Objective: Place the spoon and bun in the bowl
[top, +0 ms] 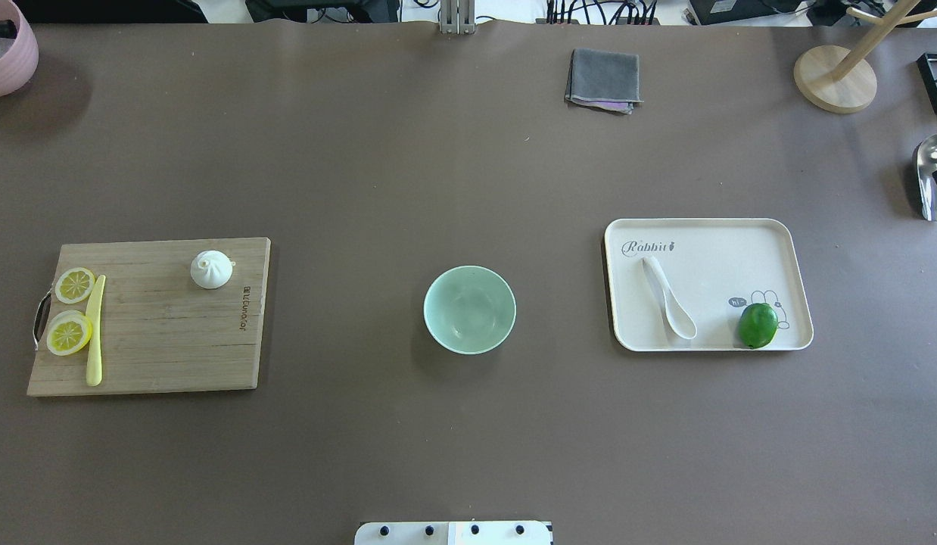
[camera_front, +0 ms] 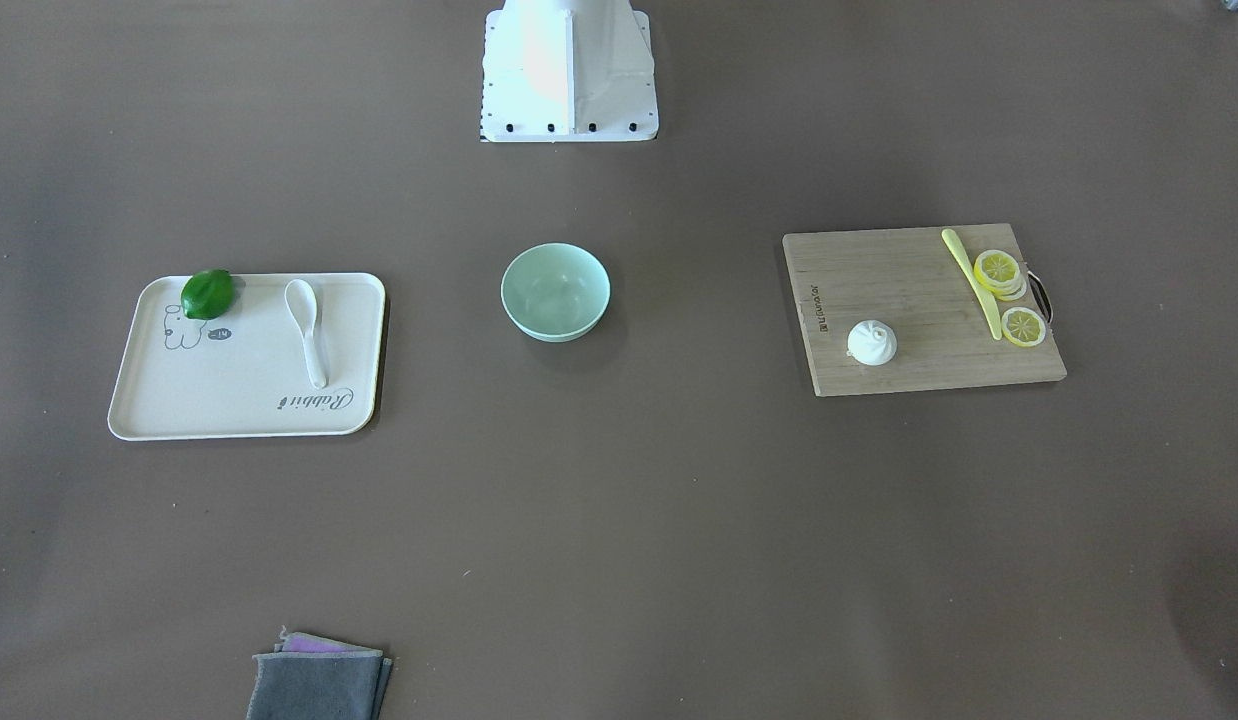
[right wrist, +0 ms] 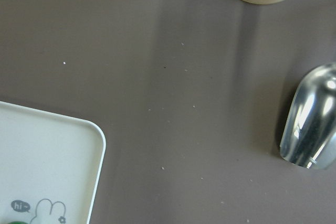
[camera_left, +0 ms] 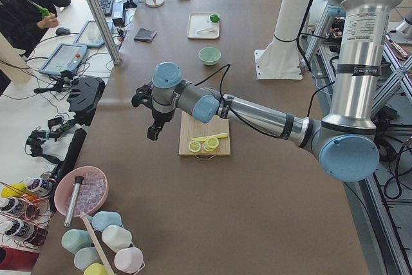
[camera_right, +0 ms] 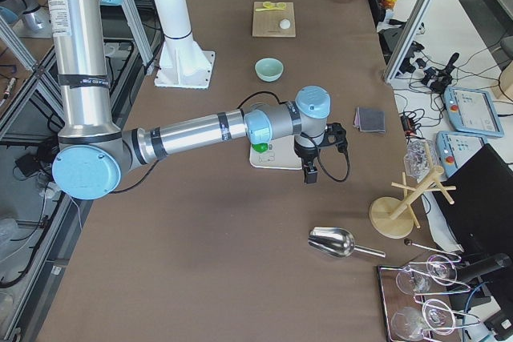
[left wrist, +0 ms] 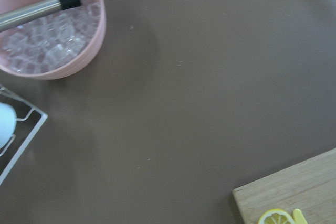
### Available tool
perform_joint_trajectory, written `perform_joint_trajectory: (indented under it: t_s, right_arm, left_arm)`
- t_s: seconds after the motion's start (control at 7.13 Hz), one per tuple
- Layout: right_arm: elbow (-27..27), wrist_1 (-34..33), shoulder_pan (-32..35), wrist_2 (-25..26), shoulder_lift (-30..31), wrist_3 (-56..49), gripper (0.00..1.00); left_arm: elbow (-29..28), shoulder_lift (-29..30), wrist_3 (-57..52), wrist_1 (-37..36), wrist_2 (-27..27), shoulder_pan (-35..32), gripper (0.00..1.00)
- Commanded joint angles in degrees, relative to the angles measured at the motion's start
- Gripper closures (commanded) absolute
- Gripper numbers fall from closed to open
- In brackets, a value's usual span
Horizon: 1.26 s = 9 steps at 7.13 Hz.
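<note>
Overhead exterior: bowl (top: 469, 309) between spoon (top: 667, 297) and bun (top: 212, 269); left claw (camera_left: 153, 134) seemingly empty

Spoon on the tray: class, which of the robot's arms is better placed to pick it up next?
Right. The spoon lies on the tray, on the robot's right of the bowl, and the right gripper hangs near that tray. The left gripper is far off, by the cutting board.
</note>
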<state>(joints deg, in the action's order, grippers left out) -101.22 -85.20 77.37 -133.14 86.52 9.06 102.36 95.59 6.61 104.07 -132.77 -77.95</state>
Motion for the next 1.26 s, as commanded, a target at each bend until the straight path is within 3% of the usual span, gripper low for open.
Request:
perform_joint_trajectory:
  t_s: [0.0,0.14,0.42,0.56,0.84,1.12]
  right_arm:
    - [0.3,5.5,-5.2,-3.0,-2.8,1.3,0.0]
    - [0.4,5.7,-9.4,-2.0,-3.8,2.7,0.0]
    - [0.1,10.4,-14.6,-1.3,-4.4,11.0,0.0]
    - [-0.2,12.2,-18.4,3.1,-5.9,15.7,0.0]
    - [0.6,12.2,-26.1,5.4,-9.4,21.9,0.0]
    - [1.1,11.6,-33.1,11.5,-10.6,29.3,0.0]
  left_arm:
    - [-0.8,6.2,7.6,3.0,0.1,7.6,0.02]
    - [-2.0,8.5,11.7,3.2,0.5,12.1,0.02]
    - [-3.1,10.2,19.0,10.3,0.9,15.9,0.02]
    - [-3.0,10.3,21.2,10.9,2.0,17.6,0.02]
    - [-3.6,11.1,21.1,12.1,2.9,21.1,0.02]
    - [-3.9,11.2,20.9,12.4,3.4,21.4,0.02]
